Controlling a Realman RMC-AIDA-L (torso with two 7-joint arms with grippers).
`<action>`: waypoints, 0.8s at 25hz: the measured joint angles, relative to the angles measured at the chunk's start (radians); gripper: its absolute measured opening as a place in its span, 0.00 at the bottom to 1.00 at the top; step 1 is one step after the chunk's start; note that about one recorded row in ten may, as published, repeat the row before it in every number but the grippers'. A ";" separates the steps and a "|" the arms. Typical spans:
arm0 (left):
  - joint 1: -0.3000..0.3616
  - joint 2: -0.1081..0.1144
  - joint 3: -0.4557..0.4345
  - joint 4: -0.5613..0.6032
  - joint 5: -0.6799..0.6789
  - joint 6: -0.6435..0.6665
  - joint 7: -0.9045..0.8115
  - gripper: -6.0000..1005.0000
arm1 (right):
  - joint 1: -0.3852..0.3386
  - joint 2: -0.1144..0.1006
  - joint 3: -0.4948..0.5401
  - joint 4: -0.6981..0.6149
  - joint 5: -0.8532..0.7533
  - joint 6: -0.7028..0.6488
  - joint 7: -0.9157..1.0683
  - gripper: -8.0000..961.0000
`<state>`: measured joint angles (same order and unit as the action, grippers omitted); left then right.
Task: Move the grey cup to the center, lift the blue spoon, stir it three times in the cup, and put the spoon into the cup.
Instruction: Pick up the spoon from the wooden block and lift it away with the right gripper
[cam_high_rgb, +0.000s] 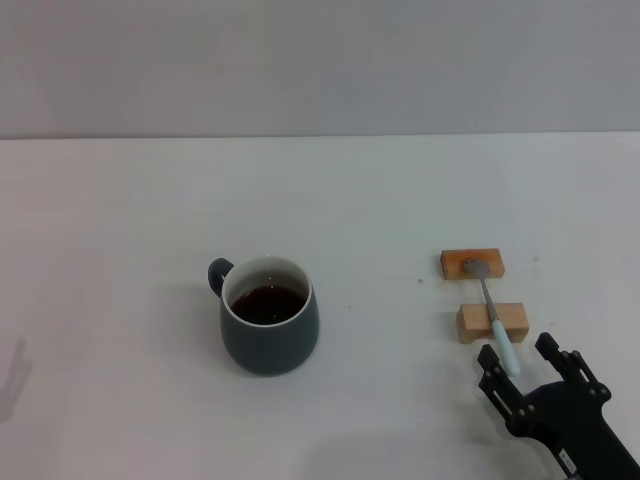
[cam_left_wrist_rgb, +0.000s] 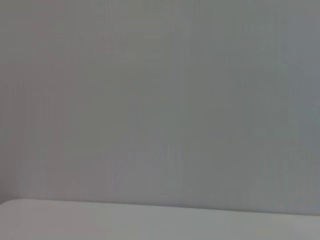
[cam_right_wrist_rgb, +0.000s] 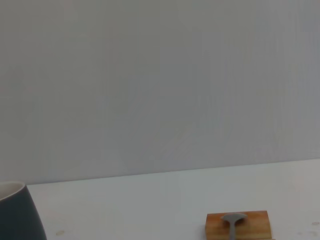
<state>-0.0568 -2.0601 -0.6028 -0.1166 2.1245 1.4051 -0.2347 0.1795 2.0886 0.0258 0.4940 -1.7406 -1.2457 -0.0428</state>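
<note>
Blue-handled slim metal spoon (cam_high_rgb: 492, 313) on two tan wooden blocks (cam_high_rgb: 491, 322) should be pinched gently at its pale handle — the right gripper (cam_high_rgb: 524, 364) is spread open around it — then lifted level.

Grey cup (cam_high_rgb: 269, 328), slate-grey, white inside, upright, dark brown liquid within, loop handle at 10 o'clock, left of centre, blue spoon (cam_high_rgb: 490, 310) well apart at 3 o'clock, lying flat, metal bowl at 12 o'clock, pale-blue handle at 6 o'clock
</note>
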 joint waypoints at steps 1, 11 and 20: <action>0.000 0.000 0.000 0.000 0.000 0.000 0.000 0.86 | 0.001 -0.001 0.000 0.000 -0.002 0.000 0.000 0.77; 0.000 0.000 0.000 0.000 0.000 -0.003 0.000 0.86 | 0.010 -0.001 -0.002 0.007 -0.007 -0.003 0.000 0.76; -0.006 0.000 0.000 0.000 0.000 -0.008 0.000 0.86 | 0.015 -0.001 -0.002 0.010 -0.007 -0.002 0.000 0.76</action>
<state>-0.0627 -2.0602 -0.6028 -0.1166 2.1246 1.3975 -0.2347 0.1945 2.0877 0.0235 0.5037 -1.7476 -1.2477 -0.0429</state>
